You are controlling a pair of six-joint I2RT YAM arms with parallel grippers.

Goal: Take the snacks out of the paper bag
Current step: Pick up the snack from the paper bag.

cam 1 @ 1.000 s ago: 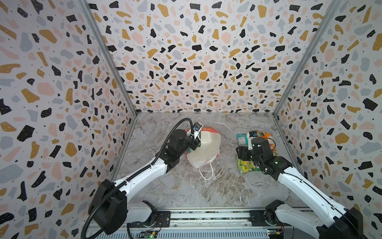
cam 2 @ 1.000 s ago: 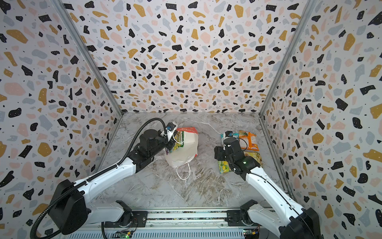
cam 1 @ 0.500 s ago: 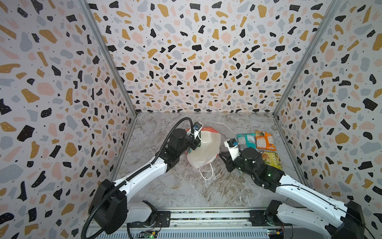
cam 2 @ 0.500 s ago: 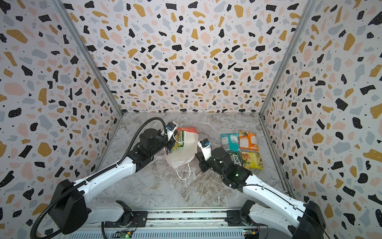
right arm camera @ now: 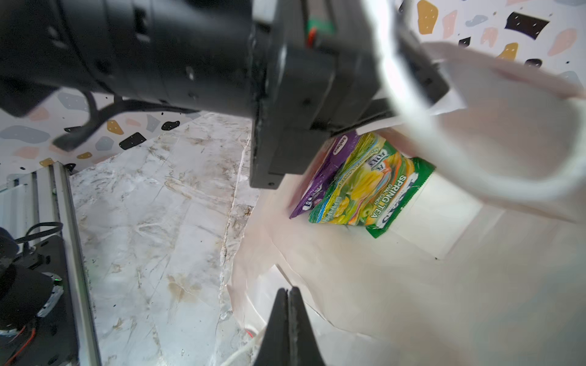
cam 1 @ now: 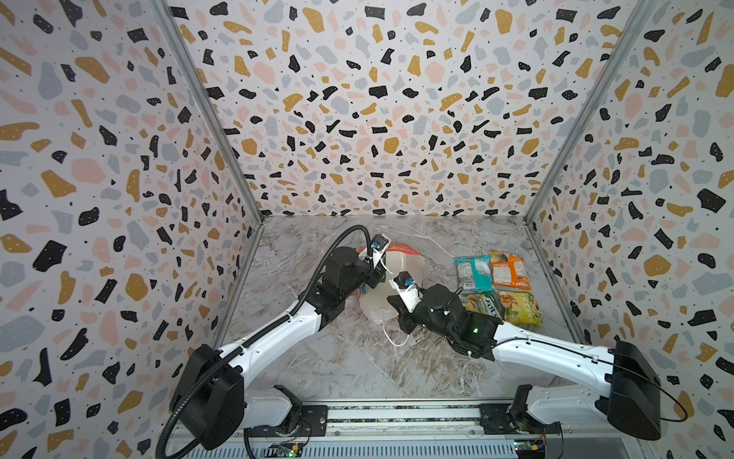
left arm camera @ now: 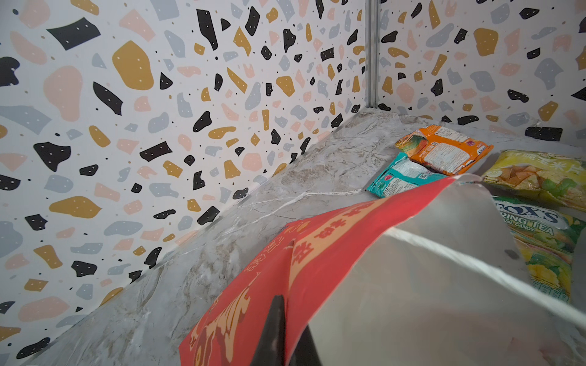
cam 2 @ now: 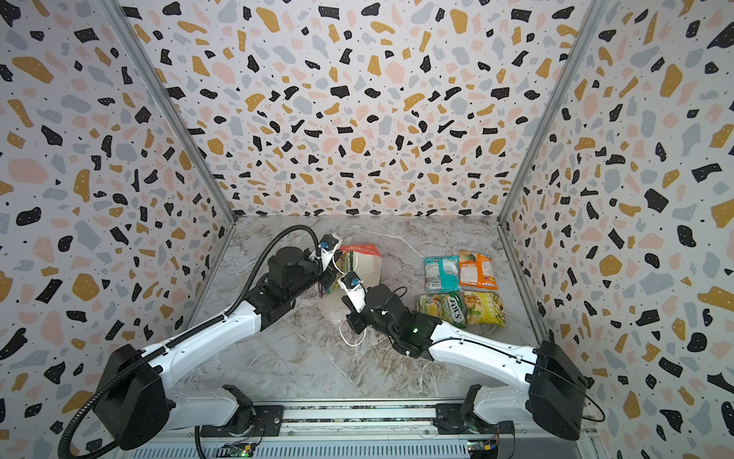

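Observation:
The red paper bag [cam 1: 401,260] [cam 2: 367,264] lies tipped over, its white mouth facing the rail. My left gripper [cam 1: 375,278] [left arm camera: 290,317] is shut on the bag's red rim [left arm camera: 317,253], holding the mouth up. Inside the bag [right arm camera: 412,269] lie a purple snack [right arm camera: 326,171] and a green-yellow snack [right arm camera: 371,190]. My right gripper [cam 1: 397,314] [right arm camera: 288,291] is shut and empty at the mouth's lower lip. On the table to the right lie a teal snack [cam 1: 472,272], an orange one [cam 1: 508,270], a FOX'S packet [cam 1: 482,304] and a yellow one [cam 1: 518,308].
A white cord handle [cam 1: 393,337] trails on the marble table [cam 1: 357,365] below the bag's mouth. Patterned walls close in the left, back and right sides. The metal rail [cam 1: 397,413] with both arm bases runs along the front edge.
My right gripper has swung left from the packets on the table to the bag's mouth and has shut. The left gripper and the bag have stayed put.

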